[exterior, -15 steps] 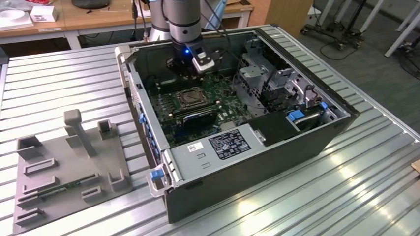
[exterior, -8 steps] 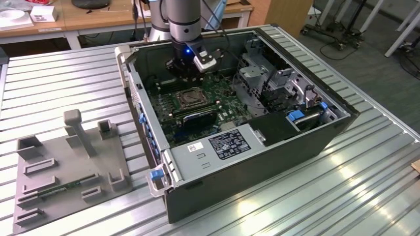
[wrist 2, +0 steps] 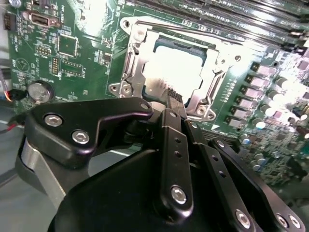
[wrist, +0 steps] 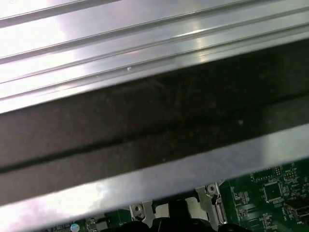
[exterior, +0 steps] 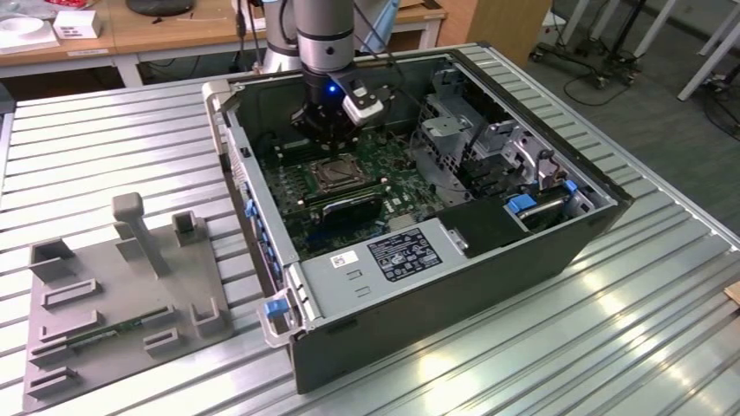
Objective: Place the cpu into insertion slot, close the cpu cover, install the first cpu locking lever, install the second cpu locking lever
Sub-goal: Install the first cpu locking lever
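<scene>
Ribbed metal tabletop [exterior: 647, 286] carries an open computer case [exterior: 486, 286] lying on its side, with a grey fixture plate [exterior: 116, 295] close beside it toward the exterior view's left and wooden desks behind. My arm [exterior: 324, 35] reaches down into the case, and my gripper [exterior: 327, 139] hangs over the green circuit board [exterior: 399, 160], just behind the insertion slot [exterior: 335, 176] as that view shows it. In the second wrist view my fingers [wrist 2: 175, 104] look pressed together, their dark tips coming to one narrow point right at the near edge of the socket, at the rim of the cpu cover [wrist 2: 133, 63]; they grip nothing that I can see. The cpu [wrist 2: 178, 70] lies flat inside the slot, its silver top glaring under the light, and the cover's frame lies around it with the chip showing through the cut-out. A thin metal lever [wrist 2: 193, 30] runs along the far side of the frame. Long memory slots [wrist 2: 251, 14] lie beyond it. In the first wrist view the case wall [wrist: 154, 121] crosses in front of the board.
</scene>
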### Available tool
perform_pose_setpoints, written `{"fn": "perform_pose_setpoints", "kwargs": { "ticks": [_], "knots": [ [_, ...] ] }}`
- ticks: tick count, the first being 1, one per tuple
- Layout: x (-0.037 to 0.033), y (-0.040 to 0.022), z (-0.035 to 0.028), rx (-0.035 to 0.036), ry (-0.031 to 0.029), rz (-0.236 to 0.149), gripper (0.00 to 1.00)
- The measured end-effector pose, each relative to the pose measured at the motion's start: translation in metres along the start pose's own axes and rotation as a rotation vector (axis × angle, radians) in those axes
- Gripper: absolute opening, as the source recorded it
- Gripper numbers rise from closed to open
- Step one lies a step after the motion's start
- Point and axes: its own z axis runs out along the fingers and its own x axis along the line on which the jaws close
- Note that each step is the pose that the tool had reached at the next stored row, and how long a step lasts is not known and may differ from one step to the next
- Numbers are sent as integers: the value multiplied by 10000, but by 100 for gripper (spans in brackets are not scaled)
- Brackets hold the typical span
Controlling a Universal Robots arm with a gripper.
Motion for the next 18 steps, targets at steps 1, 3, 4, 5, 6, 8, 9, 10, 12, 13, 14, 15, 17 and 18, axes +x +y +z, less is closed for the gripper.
{"fn": "perform_pose_setpoints", "kwargs": {
  "ticks": [1,3,4,5,6,8,9,10,12,13,14,15,17,18],
  "knots": [
    [0,0,1,-6,7,-88,11],
    [0,0,4,-23,11,-293,11],
    [0,0,5,-32,12,-403,11],
    [0,-1,5,-40,11,-505,11],
    [0,-2,5,-48,10,-599,11],
    [-1,-5,6,-63,11,-762,11],
    [-2,-9,6,-65,14,-817,11],
    [-4,-17,7,-67,18,-844,11],
    [-10,-38,8,-68,26,-882,11],
    [-14,-54,8,-67,29,-893,11],
    [-18,-73,8,-67,31,-898,11],
    [-23,-93,9,-67,33,-903,11],
    [-33,-138,10,-68,32,-911,11],
    [-37,-155,12,-70,31,-916,11]
  ]
}}
